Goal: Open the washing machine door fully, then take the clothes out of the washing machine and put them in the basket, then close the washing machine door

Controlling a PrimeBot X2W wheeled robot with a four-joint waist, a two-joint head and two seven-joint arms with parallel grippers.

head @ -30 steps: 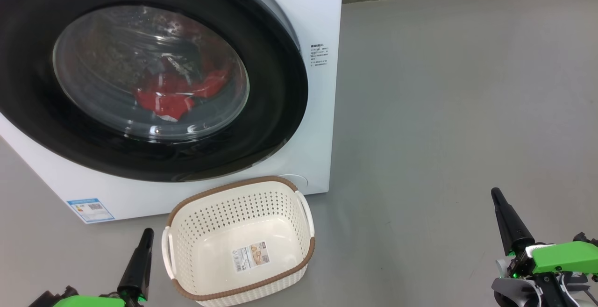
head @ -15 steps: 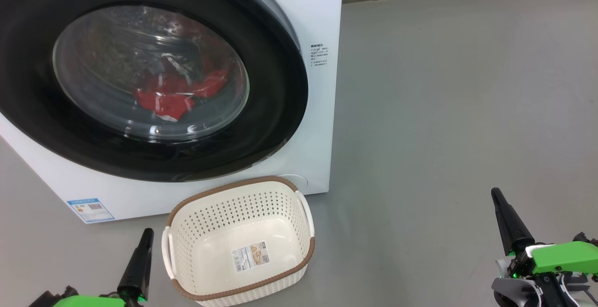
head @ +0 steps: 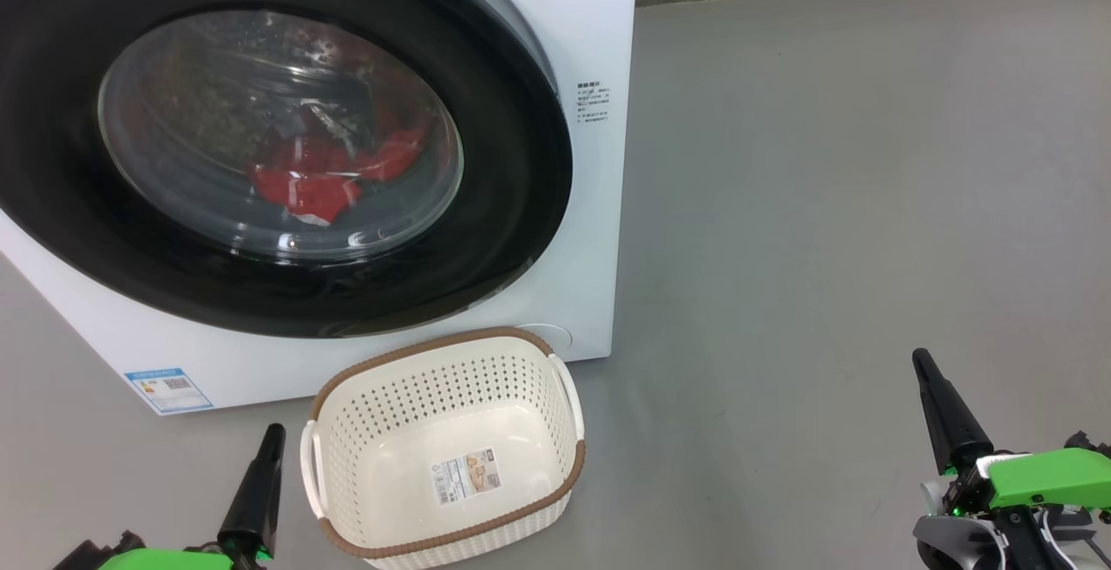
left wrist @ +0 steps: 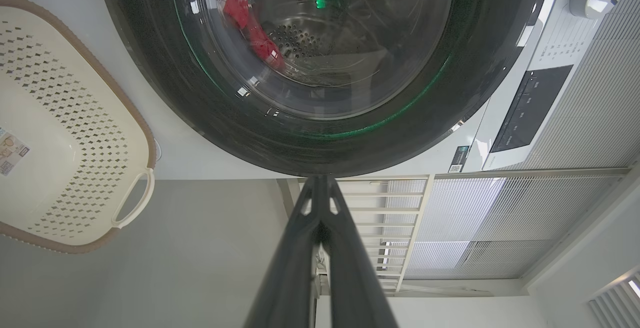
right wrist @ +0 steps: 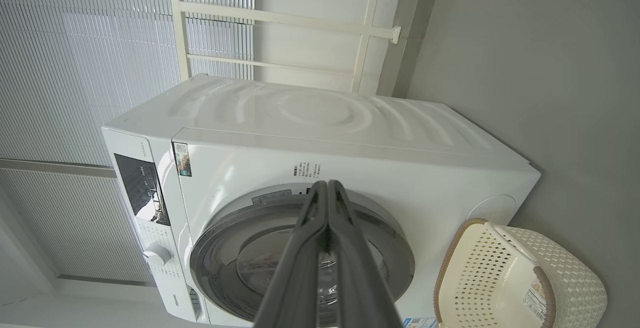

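The white washing machine (head: 599, 23) fills the upper left of the head view, its black-rimmed round door (head: 512, 162) slightly ajar. Through the glass I see the red clothes (head: 321, 175) lying in the drum; they also show as red clothes (left wrist: 250, 23) in the left wrist view. The cream basket (head: 447, 444) with a brown rim sits on the floor just in front of the machine, with nothing but a paper label in it. My left gripper (head: 271, 433) is shut, low beside the basket's left side. My right gripper (head: 920, 360) is shut, far to the right over the floor.
Grey floor (head: 825, 206) stretches to the right of the machine up to a wall base at the back. In the wrist views, white slatted panels (right wrist: 75, 43) and a cream frame stand behind the machine, and its control panel (right wrist: 140, 188) with a knob sits above the door.
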